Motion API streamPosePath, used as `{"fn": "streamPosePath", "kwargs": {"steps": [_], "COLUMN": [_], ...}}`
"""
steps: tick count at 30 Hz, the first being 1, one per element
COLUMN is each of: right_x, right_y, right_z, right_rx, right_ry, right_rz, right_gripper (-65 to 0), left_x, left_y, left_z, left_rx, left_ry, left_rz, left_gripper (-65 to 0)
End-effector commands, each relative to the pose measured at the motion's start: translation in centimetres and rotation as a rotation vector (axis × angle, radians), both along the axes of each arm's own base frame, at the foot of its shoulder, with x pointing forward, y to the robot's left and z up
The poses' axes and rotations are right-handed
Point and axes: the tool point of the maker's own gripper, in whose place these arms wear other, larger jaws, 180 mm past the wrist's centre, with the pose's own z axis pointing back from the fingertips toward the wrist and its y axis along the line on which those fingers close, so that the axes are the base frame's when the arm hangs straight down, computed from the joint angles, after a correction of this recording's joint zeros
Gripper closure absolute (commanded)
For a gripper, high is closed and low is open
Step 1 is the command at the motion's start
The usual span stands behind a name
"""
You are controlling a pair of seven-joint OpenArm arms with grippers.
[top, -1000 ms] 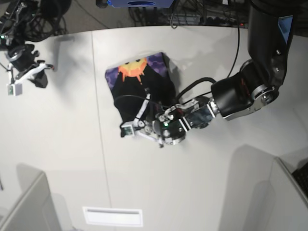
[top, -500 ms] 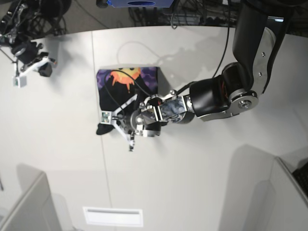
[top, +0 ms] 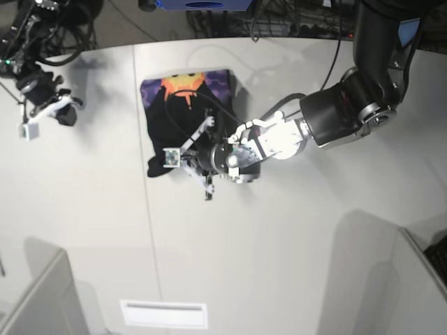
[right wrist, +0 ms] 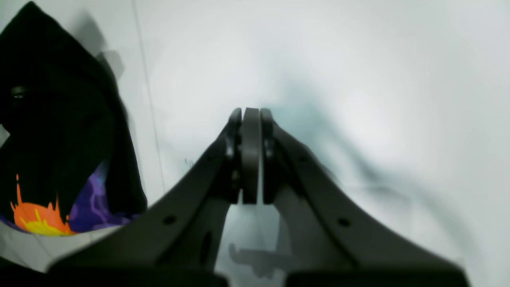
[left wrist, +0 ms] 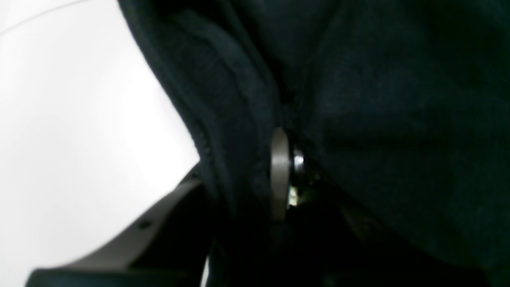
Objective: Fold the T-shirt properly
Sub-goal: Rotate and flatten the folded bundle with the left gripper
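The T-shirt [top: 192,125] lies bunched on the white table [top: 293,244], print side showing at its far end — orange sun on purple. No containers in view.

Left gripper [top: 187,162] sits at the T-shirt's near edge; in the left wrist view black cloth [left wrist: 358,119] is pinched between its fingers [left wrist: 279,175] — clamped on the fabric.

Right gripper [right wrist: 250,119] is well clear of the T-shirt, above bare table, its fingers pressed together on nothing.
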Motion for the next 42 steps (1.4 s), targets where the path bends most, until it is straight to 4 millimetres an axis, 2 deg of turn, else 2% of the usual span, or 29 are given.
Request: {"fn": "streamPosePath", "kwargs": {"steps": [1,2,4,9,14,23,28,31,37,40,42], "right_x": [0.6,0.6,0.6,0.4,-0.3,-0.2,-0.2,-0.2,-0.7,-0.9,-0.9], "right_y": [0.3,0.6,0.8,0.7,0.6,0.6,0.5,0.4,-0.1,-0.4,-0.3], "right_z": [0.8,0.6,0.6,0.5,0.1,0.2,0.2,0.2,-1.0,-1.3,-1.4], "right_rx": [0.0,0.003,0.005,0.005,0.003,0.003,-0.002,-0.006,-0.094,-0.125,-0.13], "right_ry": [-0.031,-0.029,-0.029,-0.024,-0.009,-0.01,-0.01,-0.009,0.045,0.063,0.066], "right_rz": [0.02,0.027,0.03,0.028,0.026,0.026,0.027,0.027,0.019,0.018,0.022], "right_gripper": [0.0,0.0,0.0,0.0,0.0,0.0,0.0,0.0,0.0,0.0,0.0], "left_x": [1.0,1.1,1.0,0.9,0.7,1.4,3.0,4.1,6.0,7.3,8.7], "left_y": [1.0,1.0,-0.6,-2.0,-2.1,-2.0,-1.8,-1.8,-1.8,-2.3,-1.7], "left_z": [-0.3,-0.3,0.1,-0.2,-0.3,0.2,1.3,2.3,4.1,6.7,9.0], "left_rx": [0.068,0.074,0.054,0.054,0.055,0.053,0.057,0.053,0.049,-0.017,-0.082], "left_ry": [-0.048,-0.056,-0.06,-0.045,-0.043,-0.056,-0.093,-0.116,-0.162,-0.191,-0.215], "left_rz": [-0.003,-0.006,-0.018,-0.016,-0.021,-0.015,-0.008,-0.005,-0.002,0.033,0.083], "left_gripper": [0.0,0.0,0.0,0.0,0.0,0.0,-45.1,-65.0,-65.0,-65.0,-65.0]}}
